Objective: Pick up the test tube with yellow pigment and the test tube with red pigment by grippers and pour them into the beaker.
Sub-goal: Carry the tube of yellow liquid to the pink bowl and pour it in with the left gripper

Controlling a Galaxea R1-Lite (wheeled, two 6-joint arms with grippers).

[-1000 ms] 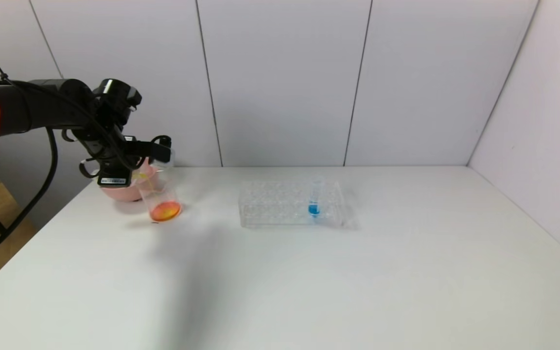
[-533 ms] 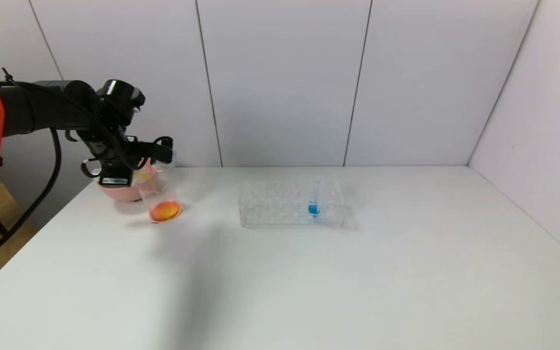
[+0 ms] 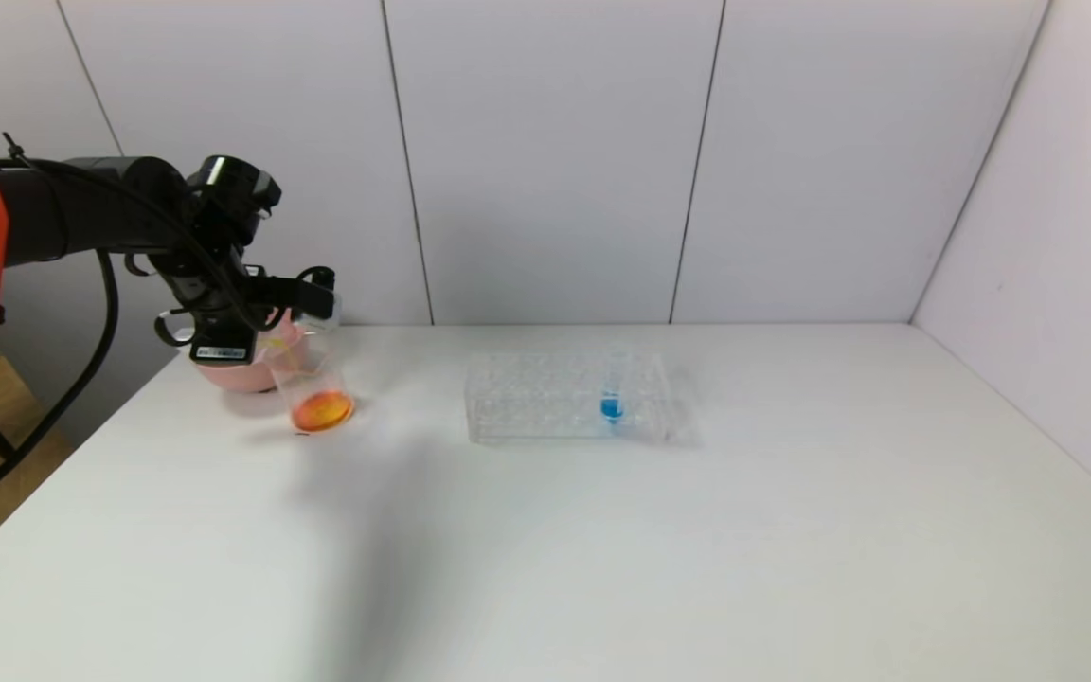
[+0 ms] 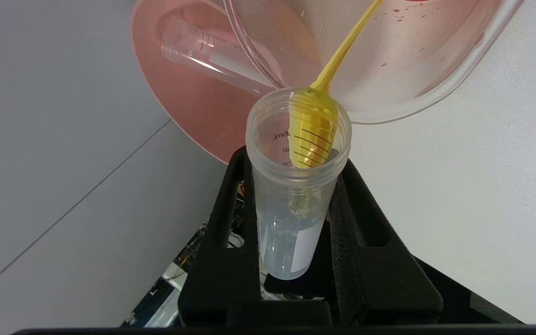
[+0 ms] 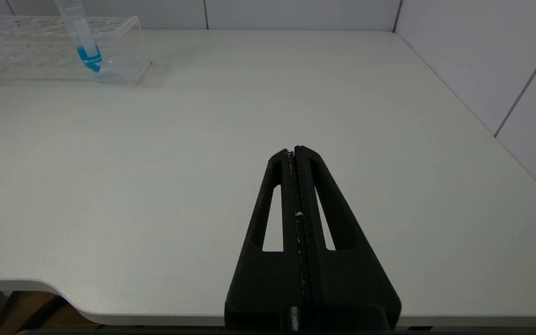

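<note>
My left gripper (image 3: 316, 296) hangs over the beaker (image 3: 314, 386) at the table's far left and is shut on the test tube with yellow pigment (image 4: 296, 195). The tube is tipped mouth-down. A thin yellow stream (image 4: 342, 51) runs from its lip into the beaker (image 4: 403, 79). The beaker holds orange-red liquid at its bottom (image 3: 322, 411). No tube with red liquid shows; an empty clear graduated tube (image 4: 207, 51) lies in the pink bowl (image 4: 179, 97). My right gripper (image 5: 294, 150) is shut and empty, low over the table's front right, out of the head view.
The pink bowl (image 3: 223, 376) stands right behind the beaker, touching or nearly touching it. A clear tube rack (image 3: 545, 403) sits mid-table with a blue-liquid tube (image 3: 612, 393) upright in it, also in the right wrist view (image 5: 84, 42). Walls close the back and right.
My left arm shifted slightly to the right and then held still. The tilted tube stays over the beaker and the yellow stream keeps running. The right arm has not moved.
</note>
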